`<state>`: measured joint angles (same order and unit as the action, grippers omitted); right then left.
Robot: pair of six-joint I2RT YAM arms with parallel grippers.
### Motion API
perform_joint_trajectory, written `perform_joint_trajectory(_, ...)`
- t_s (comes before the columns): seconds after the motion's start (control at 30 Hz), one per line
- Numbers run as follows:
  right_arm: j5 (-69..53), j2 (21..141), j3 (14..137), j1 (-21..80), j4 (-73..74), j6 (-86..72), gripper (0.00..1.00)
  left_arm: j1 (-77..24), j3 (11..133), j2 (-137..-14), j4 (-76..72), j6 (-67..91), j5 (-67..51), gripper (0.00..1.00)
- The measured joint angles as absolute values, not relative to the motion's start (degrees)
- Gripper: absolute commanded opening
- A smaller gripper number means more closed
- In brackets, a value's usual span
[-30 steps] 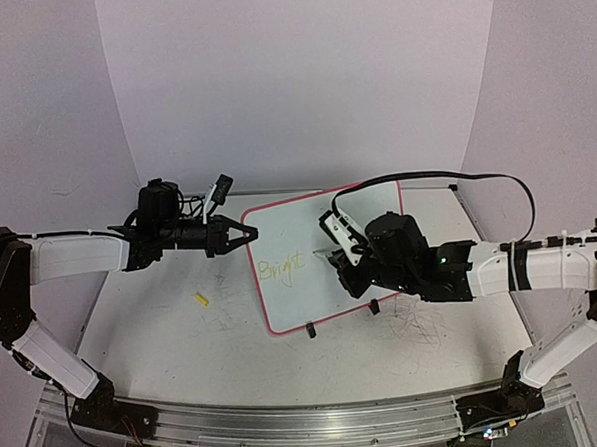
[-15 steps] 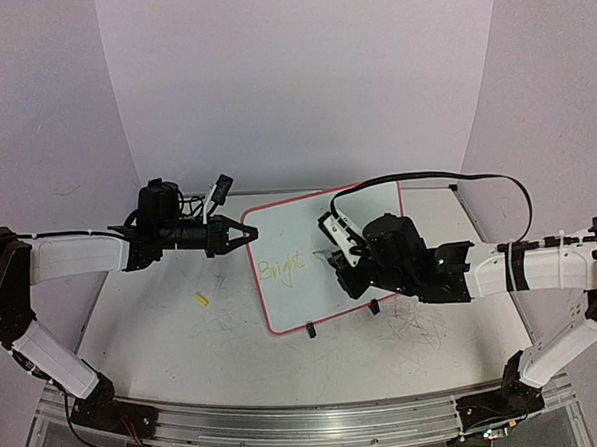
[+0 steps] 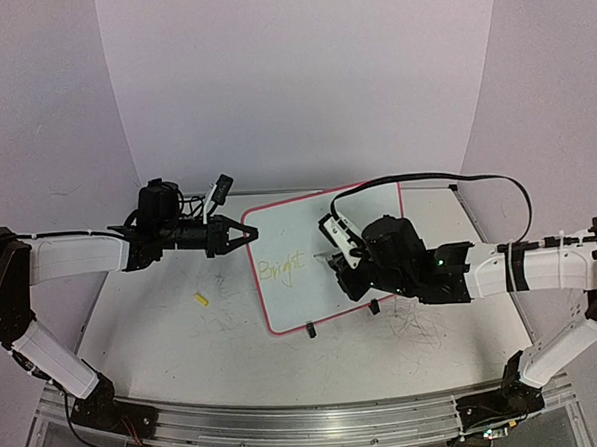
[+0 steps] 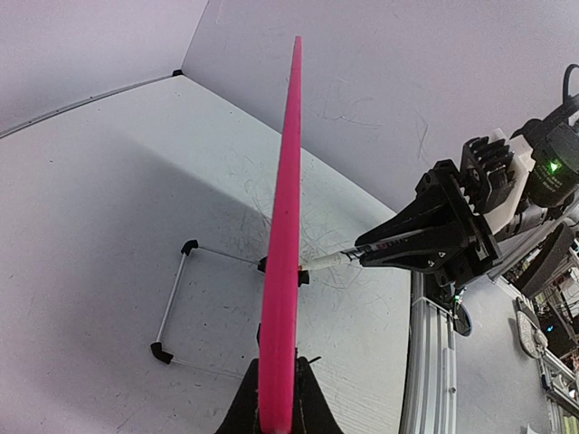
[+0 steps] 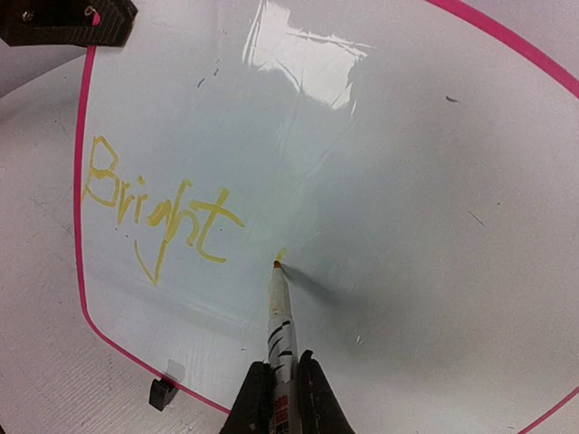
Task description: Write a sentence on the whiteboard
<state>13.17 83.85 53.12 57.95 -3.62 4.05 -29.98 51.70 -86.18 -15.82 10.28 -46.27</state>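
pinching whiteboard (image 3: 313,215) edge: left gripper (image 3: 250,233) | right gripper (image 5: 280,391) clamps marker (image 5: 281,312), tip beside sentence (image 5: 158,212)

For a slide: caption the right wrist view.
Right gripper holds a marker tip-down on the whiteboard, just past the yellow word "Bright".

The whiteboard (image 5: 407,181) was smooth and glossy, with a bright glare across its white face. Its pink rim (image 4: 285,226) looked like plain plastic. The marker (image 5: 281,325) had a white plastic barrel with a slight sheen. The table (image 3: 154,331) was matt white and scuffed with grey marks. The rail (image 3: 289,424) along its near edge was brushed metal.
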Motion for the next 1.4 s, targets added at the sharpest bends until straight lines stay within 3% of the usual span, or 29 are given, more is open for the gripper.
perform_joint_trajectory(1.4,16.2,84.6,52.4,58.9,-5.2,3.0,0.00,-30.2,51.7,-86.0,-15.4,10.3,-45.4,0.00)
